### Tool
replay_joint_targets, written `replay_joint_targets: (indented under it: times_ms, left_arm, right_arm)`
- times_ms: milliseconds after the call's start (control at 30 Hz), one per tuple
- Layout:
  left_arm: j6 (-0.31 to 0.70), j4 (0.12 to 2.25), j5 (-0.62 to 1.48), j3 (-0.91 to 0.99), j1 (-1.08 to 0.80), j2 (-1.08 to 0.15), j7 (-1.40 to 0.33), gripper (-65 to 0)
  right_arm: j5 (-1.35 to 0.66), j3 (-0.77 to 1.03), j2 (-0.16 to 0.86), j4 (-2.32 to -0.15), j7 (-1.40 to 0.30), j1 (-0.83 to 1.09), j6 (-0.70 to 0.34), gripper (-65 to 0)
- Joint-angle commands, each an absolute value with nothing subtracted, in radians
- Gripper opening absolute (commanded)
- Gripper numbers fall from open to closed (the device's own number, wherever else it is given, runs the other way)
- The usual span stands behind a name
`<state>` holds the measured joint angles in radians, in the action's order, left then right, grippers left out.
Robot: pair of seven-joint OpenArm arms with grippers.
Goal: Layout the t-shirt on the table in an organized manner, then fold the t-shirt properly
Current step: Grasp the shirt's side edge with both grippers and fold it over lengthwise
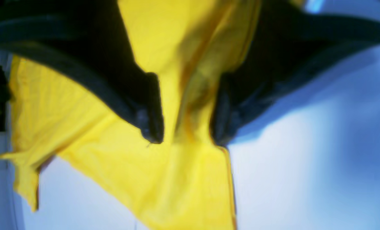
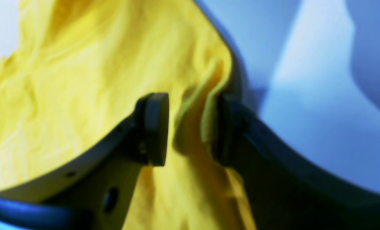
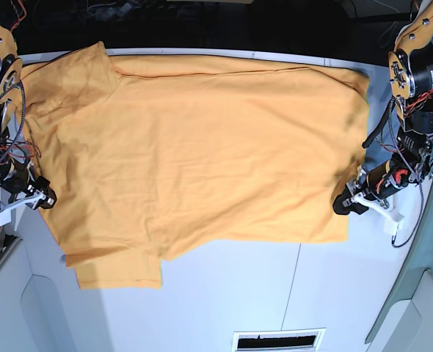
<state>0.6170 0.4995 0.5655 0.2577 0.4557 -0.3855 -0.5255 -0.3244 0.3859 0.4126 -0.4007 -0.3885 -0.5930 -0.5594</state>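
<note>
The large orange-yellow cotton t-shirt (image 3: pixel 202 154) lies spread over the wide white table (image 3: pixel 275 293), covering most of its far half. One sleeve lies at the far corner on the base view's left, another sleeve sticks out at the near edge on that same side. The cloth is mostly flat, with soft wrinkles. The near part of the table is bare, and a thin dark seam line (image 3: pixel 296 277) crosses it.

The left gripper (image 1: pixel 186 135), on the base view's right, is low at the shirt's side edge. In the left wrist view its two dark fingers (image 1: pixel 150 118) stand apart with a raised fold of yellow cloth between them. They are partly open around the fold; if they already press it, I cannot tell, because the picture is blurred.

The right gripper (image 2: pixel 190 127), on the base view's left, is at the opposite edge of the shirt. Its two pads (image 2: pixel 156 127) are also partly open, and a bunched ridge of cloth stands in the gap, against the one pad. A firm hold is not clear there either.
</note>
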Motion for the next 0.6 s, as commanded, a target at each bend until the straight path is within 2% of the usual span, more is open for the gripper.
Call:
replay_joint_targets:
  times_ms: [0, 67, 100, 133, 367, 467, 567]
  left_arm:
    - [0.617, 0.506, 0.546, 0.259, 0.474, -0.393, -0.543, -48.3]
    - [0.656, 0.506, 0.541, 0.259, 0.474, -0.394, -0.566, -61.1]
    - [0.684, 0.508, 0.542, 0.260, 0.477, -0.394, -0.585, -65.0]
    - [0.698, 0.513, 0.543, 0.260, 0.480, -0.397, -0.612, -65.0]
    - [0.698, 0.658, 0.802, 0.259, 0.468, -0.416, -0.891, -65.0]
    - [0.698, 0.743, 0.899, 0.259, 0.429, -0.428, -0.984, -65.0]
    - [0.698, 0.816, 0.967, 0.260, 0.384, -0.453, -1.017, -65.0]
  right_arm:
    - [-0.337, 0.388, 0.432, -0.413, -0.374, -0.620, -0.573, -46.0]
    - [-0.337, 0.388, 0.438, -0.417, -0.377, -0.620, -0.573, -55.9]
    - [-0.338, 0.388, 0.441, -0.421, -0.378, -0.620, -0.573, -62.3]
    - [-0.339, 0.388, 0.443, -0.427, -0.378, -0.620, -0.573, -65.0]
    - [-0.469, 0.389, 0.487, -0.544, -0.555, -0.598, -0.574, -65.0]
    - [-0.580, 0.389, 0.512, -0.655, -0.654, -0.529, -0.574, -65.0]
    - [-0.613, 0.391, 0.531, -0.771, -0.672, -0.439, -0.573, -65.0]
